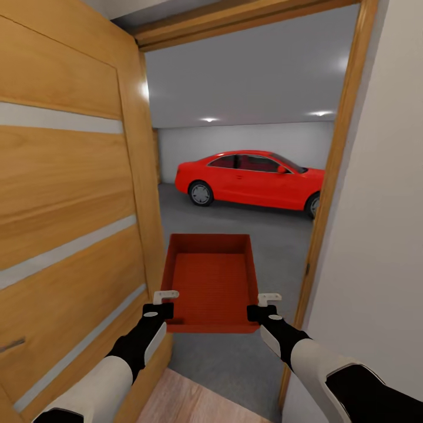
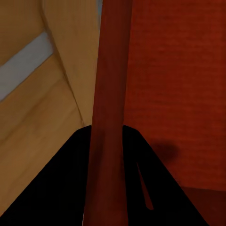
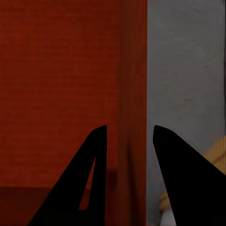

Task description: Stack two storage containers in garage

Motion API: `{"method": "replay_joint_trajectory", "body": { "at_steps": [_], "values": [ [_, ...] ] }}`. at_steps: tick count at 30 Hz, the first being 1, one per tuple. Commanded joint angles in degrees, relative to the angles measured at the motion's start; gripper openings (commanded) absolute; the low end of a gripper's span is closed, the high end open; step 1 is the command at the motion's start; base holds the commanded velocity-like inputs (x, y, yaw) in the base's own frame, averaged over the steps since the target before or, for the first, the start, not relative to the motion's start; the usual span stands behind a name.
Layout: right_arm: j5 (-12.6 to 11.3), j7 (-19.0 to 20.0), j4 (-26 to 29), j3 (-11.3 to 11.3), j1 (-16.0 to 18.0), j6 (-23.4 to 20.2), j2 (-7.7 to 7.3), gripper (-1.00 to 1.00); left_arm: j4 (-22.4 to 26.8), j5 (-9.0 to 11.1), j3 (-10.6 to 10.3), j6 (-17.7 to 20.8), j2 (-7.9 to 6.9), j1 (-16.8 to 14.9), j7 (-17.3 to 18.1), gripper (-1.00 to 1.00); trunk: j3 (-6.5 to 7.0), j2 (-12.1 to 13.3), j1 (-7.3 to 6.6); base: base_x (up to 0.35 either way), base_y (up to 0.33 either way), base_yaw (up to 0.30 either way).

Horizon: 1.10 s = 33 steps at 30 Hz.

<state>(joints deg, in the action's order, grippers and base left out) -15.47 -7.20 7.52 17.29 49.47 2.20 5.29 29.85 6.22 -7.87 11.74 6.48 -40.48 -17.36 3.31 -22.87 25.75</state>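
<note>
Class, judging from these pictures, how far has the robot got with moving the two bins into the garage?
Done: one storage container is lifted, the left hand and right hand each clamping a side wall. In hand: carrying it through the doorway beside the open wooden door. Left: setting it on the grey garage floor near the red car, then fetching and stacking the second.

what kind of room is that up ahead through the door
Most likely a garage, seen from a doorway: a red car is parked on a grey concrete floor under bare pale walls, past an open wooden door. Both grippers carry a red storage container toward it.
</note>
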Motion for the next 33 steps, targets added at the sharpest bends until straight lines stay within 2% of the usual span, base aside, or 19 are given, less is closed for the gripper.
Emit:
{"method": "replay_joint_trajectory", "body": {
  "at_steps": [1, 33],
  "values": [
    [-1.0, -0.4, -0.2, -0.8, 0.0, 0.3, -0.38, -1.00, 0.3, -0.9, 4.5, -0.5, -2.17, 0.0, -0.7, -1.00, -0.02, 0.0, 0.04, 0.145, 0.203, -0.223],
    [-1.0, -0.4, -0.2, -0.8, 0.0, 0.3, -0.37, -1.00, 0.3, -0.9, 4.5, -0.5, -2.17, 0.0, -0.7, -1.00, -0.02, 0.0, 0.04, 0.141, 0.165, -0.243]
  ]
}}
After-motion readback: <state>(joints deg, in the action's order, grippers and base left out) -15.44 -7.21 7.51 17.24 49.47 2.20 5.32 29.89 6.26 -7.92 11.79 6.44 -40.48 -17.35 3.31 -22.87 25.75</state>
